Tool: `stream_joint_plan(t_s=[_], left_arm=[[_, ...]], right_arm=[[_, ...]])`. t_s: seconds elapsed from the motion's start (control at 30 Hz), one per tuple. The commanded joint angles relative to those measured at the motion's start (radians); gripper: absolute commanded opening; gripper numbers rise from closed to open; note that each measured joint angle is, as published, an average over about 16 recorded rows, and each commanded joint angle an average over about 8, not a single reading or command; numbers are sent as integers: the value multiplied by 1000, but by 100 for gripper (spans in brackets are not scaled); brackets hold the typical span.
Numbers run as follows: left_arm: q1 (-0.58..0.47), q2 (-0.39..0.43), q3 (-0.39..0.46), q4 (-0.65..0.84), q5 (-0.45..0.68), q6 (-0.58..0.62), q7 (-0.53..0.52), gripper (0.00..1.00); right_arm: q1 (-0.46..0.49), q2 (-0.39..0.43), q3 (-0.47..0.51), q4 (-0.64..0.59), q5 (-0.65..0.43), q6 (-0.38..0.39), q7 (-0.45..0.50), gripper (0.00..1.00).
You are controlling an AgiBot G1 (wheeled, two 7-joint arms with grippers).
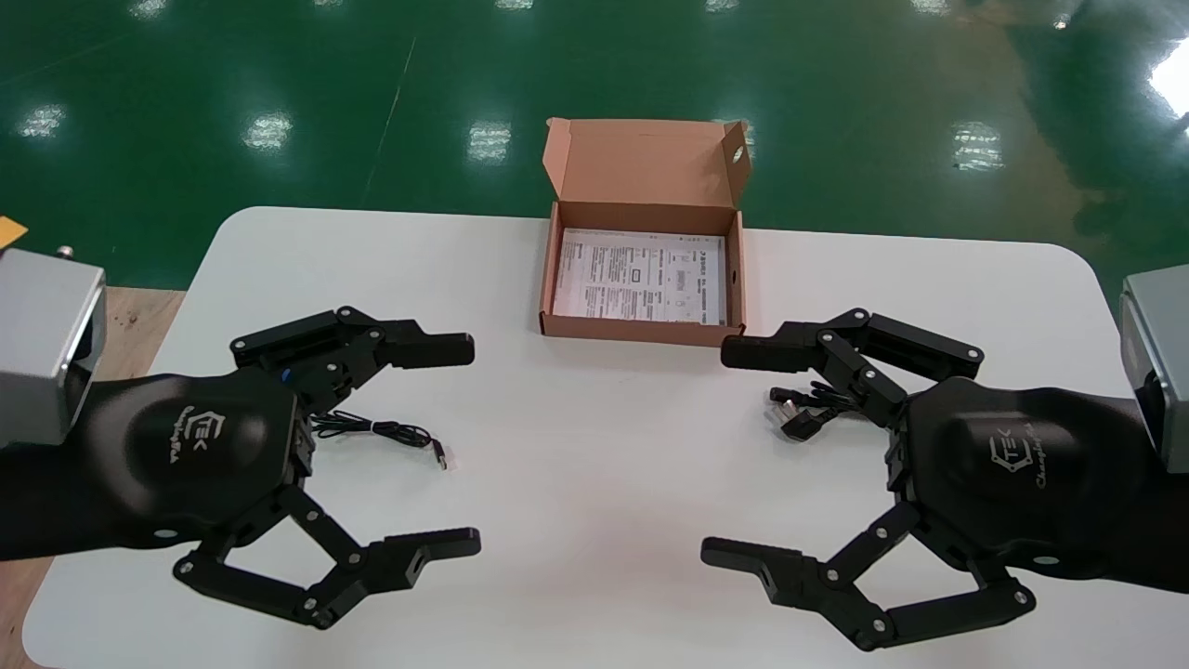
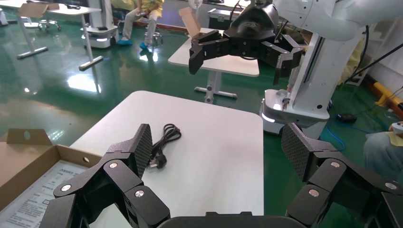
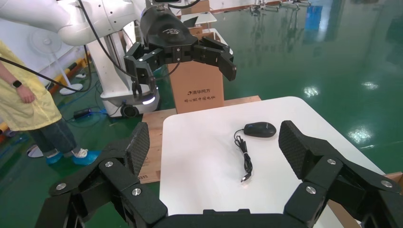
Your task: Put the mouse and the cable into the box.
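Mouse and cable lay on the worktop outside the box, the mouse under your left gripper at lower left of the head view, the coiled cable by your right gripper at lower right. You held both sets of fingers spread wide and empty, apparently one arm per item, with the box open at upper centre between them.

Table is showing plain white. Box, far centre, is showing tan cardboard; sheet inside is showing white with black print. Mouse at left and cable at right are showing black. Left gripper and right gripper are showing matte black, with pads cross-hatched. Floor is gleaming green.
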Motion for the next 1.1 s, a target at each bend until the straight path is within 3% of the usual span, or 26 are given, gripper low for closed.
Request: stream_joint_plan(t_s=[0.03, 0.8, 0.97, 1.1], left_arm=[[0, 0, 0, 0, 0, 0, 0, 100], [-2, -1, 2, -2, 5, 3, 0, 100], [-70, 5, 59, 4, 96, 52, -3, 100], [-187, 29, 157, 58, 249, 85, 10, 100]], right_arm=[[0, 0, 0, 0, 0, 0, 0, 100], [1, -1, -1, -2, -1, 1, -2, 100], [21, 2, -5, -24, -36, -12, -35, 100], [88, 5, -31, -88, -153, -49, -151, 100]])
